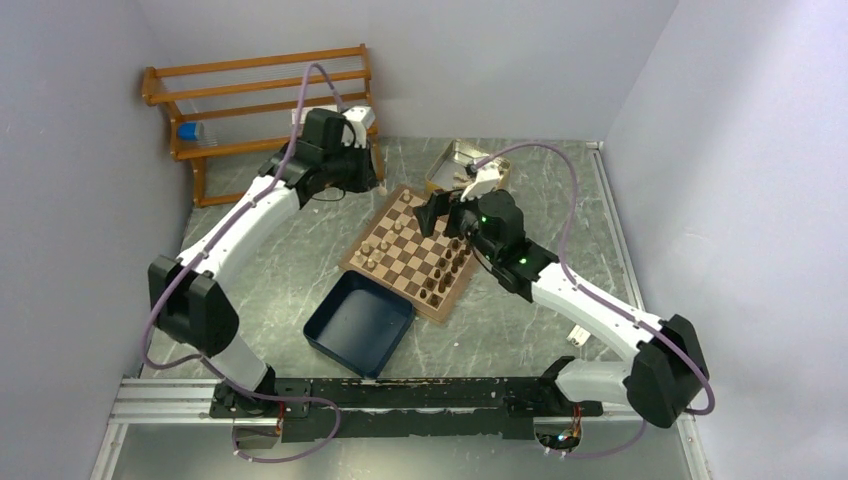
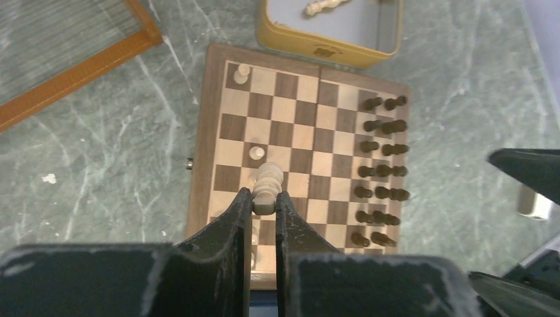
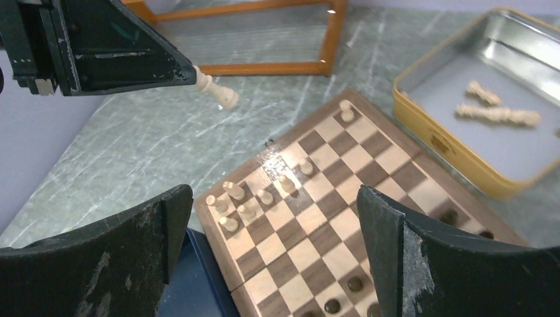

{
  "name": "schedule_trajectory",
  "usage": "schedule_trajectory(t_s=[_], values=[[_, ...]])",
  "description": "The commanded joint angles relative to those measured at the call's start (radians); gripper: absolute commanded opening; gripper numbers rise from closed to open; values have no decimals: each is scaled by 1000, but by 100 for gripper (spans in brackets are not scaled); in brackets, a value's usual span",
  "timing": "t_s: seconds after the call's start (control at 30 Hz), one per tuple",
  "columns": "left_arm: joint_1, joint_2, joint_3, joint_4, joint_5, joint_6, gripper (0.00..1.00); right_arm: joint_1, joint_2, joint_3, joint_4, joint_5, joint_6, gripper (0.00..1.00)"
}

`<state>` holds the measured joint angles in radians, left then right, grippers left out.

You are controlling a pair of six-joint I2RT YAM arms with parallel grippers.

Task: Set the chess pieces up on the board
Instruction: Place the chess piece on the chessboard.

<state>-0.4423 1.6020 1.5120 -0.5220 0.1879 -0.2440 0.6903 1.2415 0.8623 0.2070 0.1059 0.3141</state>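
Observation:
The board (image 1: pixel 352 262) lies mid-table, with dark chess pieces (image 2: pixel 383 165) filling its two rows on the right arm's side and a few light pieces (image 3: pixel 244 198) on the opposite side. My left gripper (image 2: pixel 265 199) is shut on a light chess piece (image 2: pixel 269 181), held in the air above the board's light side. From the right wrist view that piece (image 3: pixel 216 89) sticks out of the left gripper's fingers (image 3: pixel 132 46). My right gripper (image 3: pixel 274 198) hangs open over the board with nothing between its fingers.
A yellow-rimmed metal tin (image 3: pixel 462 168) behind the board holds two light pieces (image 3: pixel 498 113) lying flat. A navy tray (image 1: pixel 360 322) touches the board's near corner. A wooden rack (image 1: pixel 260 100) stands at the back left wall.

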Motion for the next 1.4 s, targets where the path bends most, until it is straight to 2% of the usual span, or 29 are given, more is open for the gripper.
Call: schedule_trajectory(t_s=[0.0,0.17,0.37,0.87,1.1,1.37], values=[[-42,63,90,-105,-202,65,5,3,-75,-5,-152,167,96,100],[-96,159,166,-158,-349,78,5,3,-135,-53,-186,262,99,100],[-137,225,161,-143,-417,64,5,3,-188,-94,-185,269,93,100],[-157,384,201,-110,-409,46,5,3,-231,-128,-156,254,50,100],[-157,394,175,-65,-409,36,7,2,-234,-137,-146,257,43,100],[-157,430,216,-155,-390,35,6,3,-233,-134,-147,251,39,100]])
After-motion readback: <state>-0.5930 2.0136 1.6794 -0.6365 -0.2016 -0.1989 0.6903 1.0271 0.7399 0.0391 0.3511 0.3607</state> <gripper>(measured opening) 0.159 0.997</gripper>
